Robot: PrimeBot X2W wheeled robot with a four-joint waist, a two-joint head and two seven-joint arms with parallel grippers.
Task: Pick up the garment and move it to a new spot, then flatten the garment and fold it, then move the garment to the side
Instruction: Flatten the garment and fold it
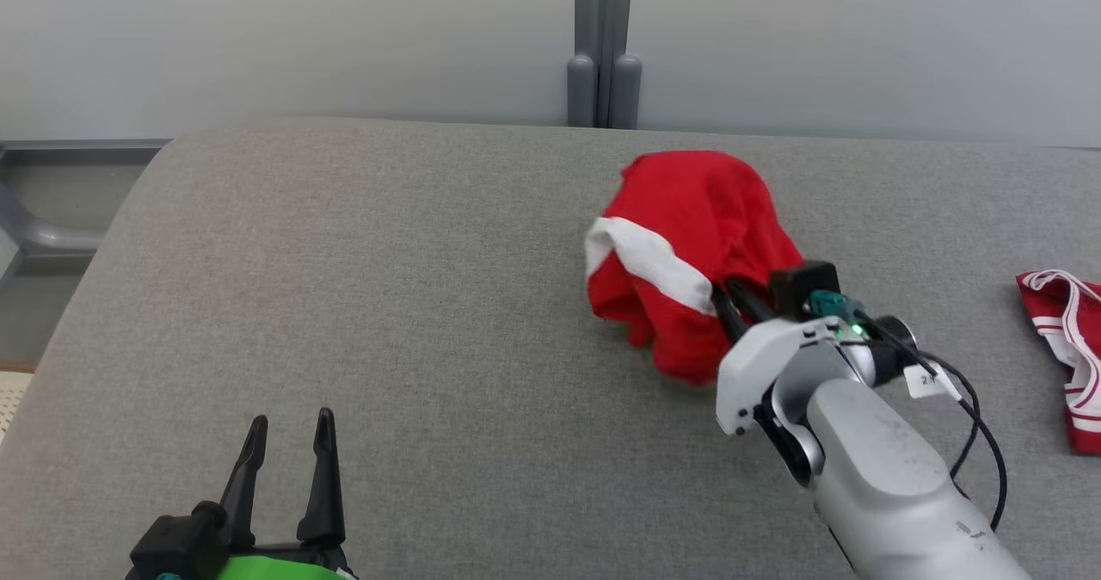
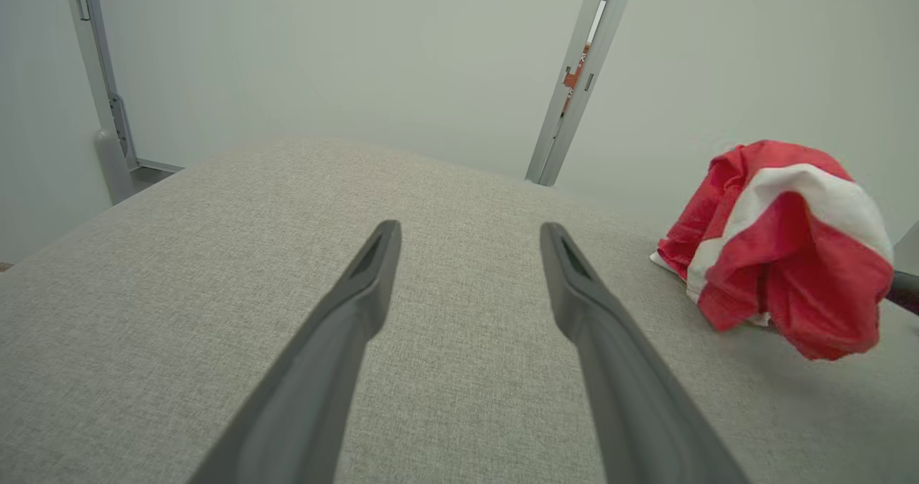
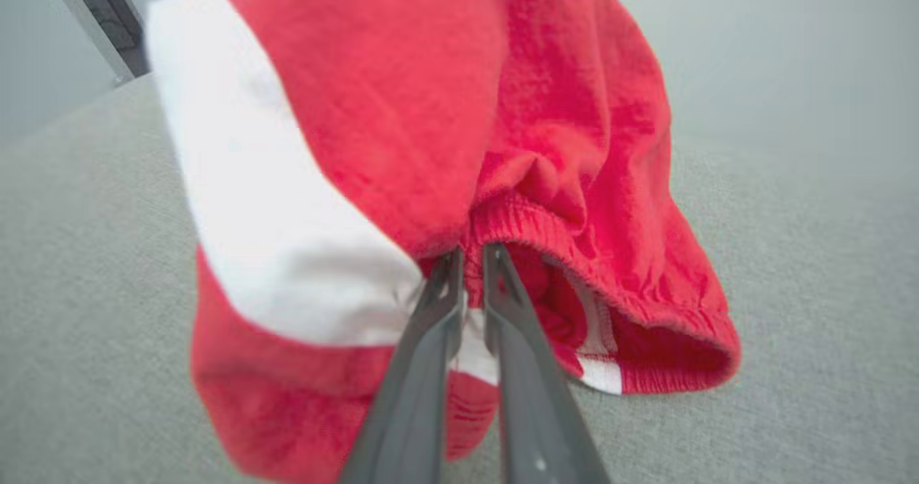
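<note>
Right of centre on the grey desk (image 1: 430,305), the red-and-white garment (image 1: 688,244) sits bunched, its elastic hem pinched in the right tool (image 1: 731,299). Lower left, the left tool (image 1: 292,418) stands spread, empty. The white wrist tag (image 1: 927,380) is too small to read.

Grey fabric surface (image 1: 387,305) — a bunched red-and-white garment (image 1: 688,244) touches it. Another red-and-white cloth (image 1: 1067,348) lies far right.
</note>
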